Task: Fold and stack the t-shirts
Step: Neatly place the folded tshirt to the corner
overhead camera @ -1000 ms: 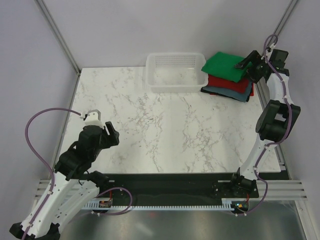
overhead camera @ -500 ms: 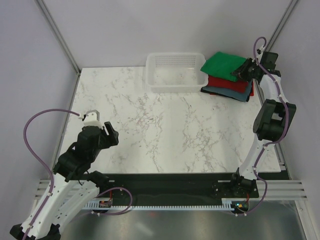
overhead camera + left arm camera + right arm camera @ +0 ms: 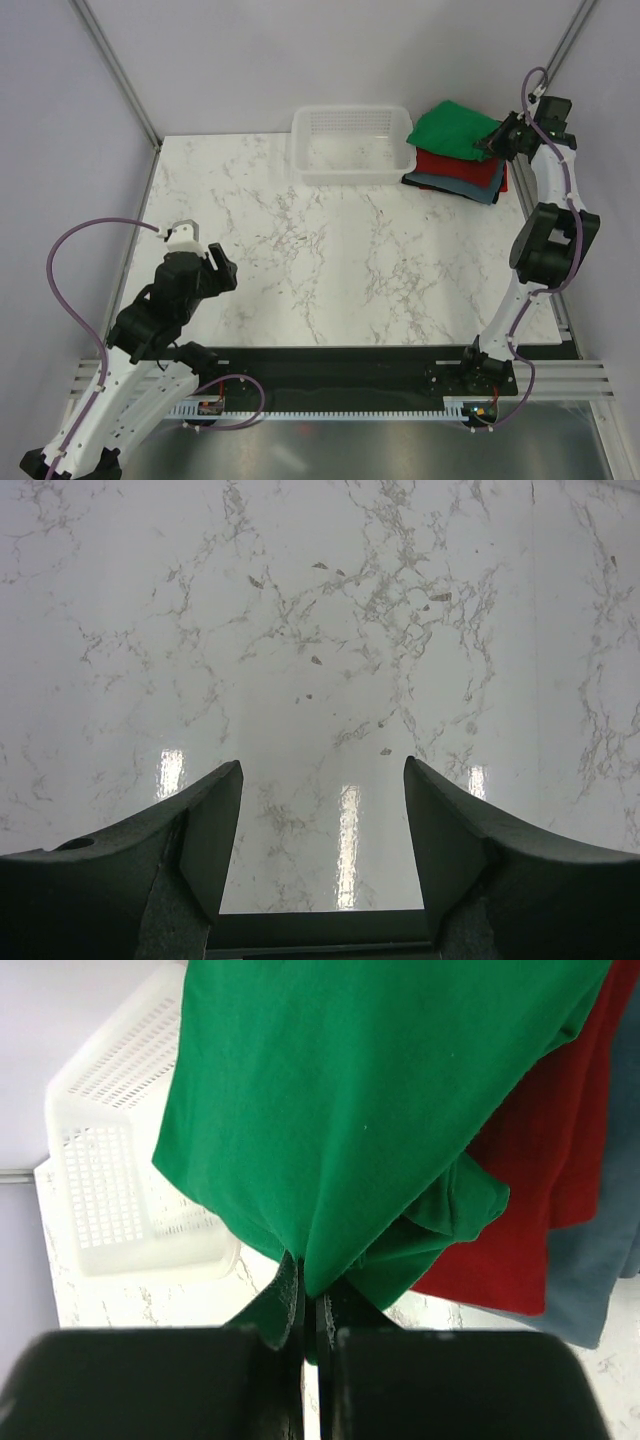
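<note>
Several t-shirts point(image 3: 458, 160), green over red over grey-blue over others, lie far right beside the mesh basket point(image 3: 350, 172). Right gripper point(image 3: 310, 1305) clenches the green shirt point(image 3: 370, 1110) by its edge; left gripper point(image 3: 322, 768) gapes above the marble table point(image 3: 300, 630).

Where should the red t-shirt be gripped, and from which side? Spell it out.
Probably its near folded edge. The red t-shirt shows only as a strip there, since the green t-shirt covers the rest. Come in low from the near side, sliding one finger between it and the grey-blue t-shirt beneath.
</note>
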Controlling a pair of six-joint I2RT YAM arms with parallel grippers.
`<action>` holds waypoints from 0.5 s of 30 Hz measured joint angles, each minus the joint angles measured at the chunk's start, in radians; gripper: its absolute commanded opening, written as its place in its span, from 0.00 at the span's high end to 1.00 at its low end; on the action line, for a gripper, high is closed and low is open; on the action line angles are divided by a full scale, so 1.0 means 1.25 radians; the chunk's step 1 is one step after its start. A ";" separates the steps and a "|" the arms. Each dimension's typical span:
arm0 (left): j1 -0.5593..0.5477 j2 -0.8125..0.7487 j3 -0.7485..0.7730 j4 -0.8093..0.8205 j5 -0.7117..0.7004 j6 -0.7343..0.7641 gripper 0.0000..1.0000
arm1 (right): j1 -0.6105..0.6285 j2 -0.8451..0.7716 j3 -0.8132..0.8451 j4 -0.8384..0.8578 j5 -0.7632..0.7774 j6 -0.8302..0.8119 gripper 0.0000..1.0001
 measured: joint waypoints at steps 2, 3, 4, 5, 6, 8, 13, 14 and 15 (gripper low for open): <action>0.000 0.000 0.000 0.000 0.001 0.000 0.27 | -0.013 -0.006 0.001 -0.006 -0.023 0.000 1.00; 0.000 0.000 0.000 0.000 0.001 0.000 0.27 | -0.020 -0.008 0.001 -0.009 -0.033 0.001 1.00; 0.001 0.000 0.000 0.000 0.002 0.000 0.28 | -0.025 -0.009 0.001 -0.012 -0.042 0.001 1.00; 0.002 0.000 0.000 0.000 0.002 0.000 0.28 | -0.031 -0.009 0.001 -0.015 -0.053 0.002 1.00; 0.002 0.000 0.000 0.000 0.003 0.000 0.28 | -0.037 -0.009 0.001 -0.019 -0.064 0.003 1.00; 0.003 0.001 0.000 0.001 0.003 0.000 0.28 | -0.047 -0.009 0.001 -0.023 -0.085 0.004 1.00; 0.004 0.006 0.000 0.002 0.003 0.000 0.28 | -0.071 -0.020 -0.035 -0.024 -0.118 0.008 1.00; 0.004 0.006 0.000 0.002 0.003 0.000 0.28 | -0.077 -0.026 -0.051 -0.026 -0.121 0.009 0.97; 0.004 0.006 0.000 0.002 0.003 0.000 0.28 | -0.083 -0.030 -0.063 -0.028 -0.124 0.009 0.69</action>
